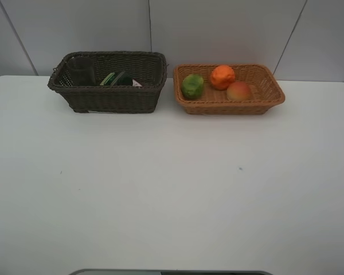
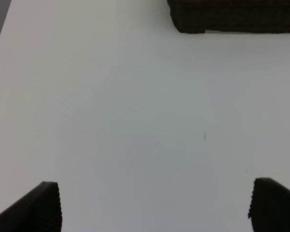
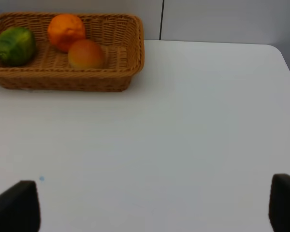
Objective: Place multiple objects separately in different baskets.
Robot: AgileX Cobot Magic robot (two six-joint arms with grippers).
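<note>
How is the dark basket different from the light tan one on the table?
The dark brown basket is deeper with taller walls; the light tan basket is shallower and flatter. The dark brown basket holds dim, partly hidden items, one with green on it; the light tan basket holds three fruits in plain sight: green fruit, orange and mango. Both are rectangular wicker, side by side at the table's far edge.

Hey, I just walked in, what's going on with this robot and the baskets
Nothing is being handled right now. The green fruit, orange and mango sit in the tan basket; the dark basket holds some items that are hard to make out. Both tools, left and right, hang open over bare table.
</note>
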